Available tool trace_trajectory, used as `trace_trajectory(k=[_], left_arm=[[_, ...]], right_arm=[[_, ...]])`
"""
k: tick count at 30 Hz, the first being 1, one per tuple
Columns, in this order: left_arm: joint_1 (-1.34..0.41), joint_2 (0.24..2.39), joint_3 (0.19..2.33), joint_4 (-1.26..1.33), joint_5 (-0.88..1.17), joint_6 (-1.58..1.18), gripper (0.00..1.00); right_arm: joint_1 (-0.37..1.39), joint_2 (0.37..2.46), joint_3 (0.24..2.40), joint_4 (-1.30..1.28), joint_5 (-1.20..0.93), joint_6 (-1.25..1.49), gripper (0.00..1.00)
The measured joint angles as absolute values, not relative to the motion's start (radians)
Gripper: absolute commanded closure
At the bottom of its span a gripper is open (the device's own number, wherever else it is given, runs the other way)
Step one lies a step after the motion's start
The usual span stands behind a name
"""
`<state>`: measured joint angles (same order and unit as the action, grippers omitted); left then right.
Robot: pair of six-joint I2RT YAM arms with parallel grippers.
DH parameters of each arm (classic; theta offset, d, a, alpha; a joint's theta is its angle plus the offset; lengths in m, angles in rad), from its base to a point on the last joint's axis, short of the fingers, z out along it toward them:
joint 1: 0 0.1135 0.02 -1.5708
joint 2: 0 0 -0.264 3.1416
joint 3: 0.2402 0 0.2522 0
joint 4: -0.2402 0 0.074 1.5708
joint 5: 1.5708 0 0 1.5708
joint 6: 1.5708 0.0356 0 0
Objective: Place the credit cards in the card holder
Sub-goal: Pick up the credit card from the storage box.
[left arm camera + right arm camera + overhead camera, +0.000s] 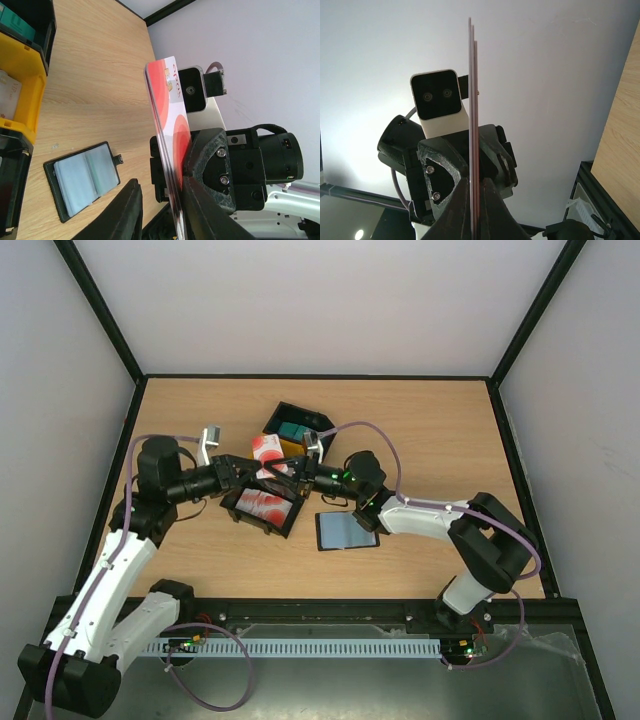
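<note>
A small stack of red-and-white credit cards [268,452] is held roughly flat in the air between my two grippers, above the bins. My right gripper [296,472] is shut on the cards' edge; its wrist view shows them edge-on [473,100] pinched between its fingers [475,197]. My left gripper [243,472] is open around the same cards [167,115]. They lean on one finger [205,215], with a wide gap to the other [120,210]. The black card holder [347,530] lies open and flat on the table, also in the left wrist view [82,180].
A black bin [236,515] holding more red-and-white cards sits below the grippers. Behind it stand a yellow bin [25,65] with grey-white cards [7,87] and a black bin [285,408] with teal cards [15,22]. Black frame walls bound the table.
</note>
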<state>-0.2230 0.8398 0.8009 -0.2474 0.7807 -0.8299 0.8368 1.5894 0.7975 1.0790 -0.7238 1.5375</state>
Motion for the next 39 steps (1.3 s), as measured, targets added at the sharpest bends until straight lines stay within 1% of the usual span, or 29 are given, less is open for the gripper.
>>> trace_trajectory(k=[2,5,7,11,20,34,37,39], left_arm=[[-0.223,0.839,0.801,-0.249,0.78,-0.826,0.76],[-0.222,0.835,0.797,-0.25,0.778,-0.82,0.69],[-0.219,0.828,0.792,-0.253,0.772,-0.817,0.66],[-0.212,0.811,0.775,-0.255,0.752,-0.815,0.65],[-0.208,0.81,0.729,-0.192,0.768,-0.842,0.65],[-0.206,0.785,0.725,-0.173,0.77,-0.865,0.65],[-0.205,0.786,0.725,-0.17,0.769,-0.871,0.69],[-0.204,0.789,0.725,-0.17,0.768,-0.875,0.74]], right_arm=[[0.837,1.589,0.794,1.086,-0.723,1.543,0.98],[0.836,1.589,0.791,1.092,-0.723,1.553,0.98],[0.835,1.589,0.788,1.097,-0.723,1.556,0.98],[0.83,1.589,0.78,1.106,-0.722,1.56,0.98],[0.824,1.59,0.773,1.105,-0.727,1.562,0.98],[0.822,1.59,0.773,1.112,-0.75,1.551,0.98],[0.822,1.59,0.773,1.112,-0.75,1.547,0.98],[0.822,1.589,0.773,1.112,-0.753,1.548,0.98]])
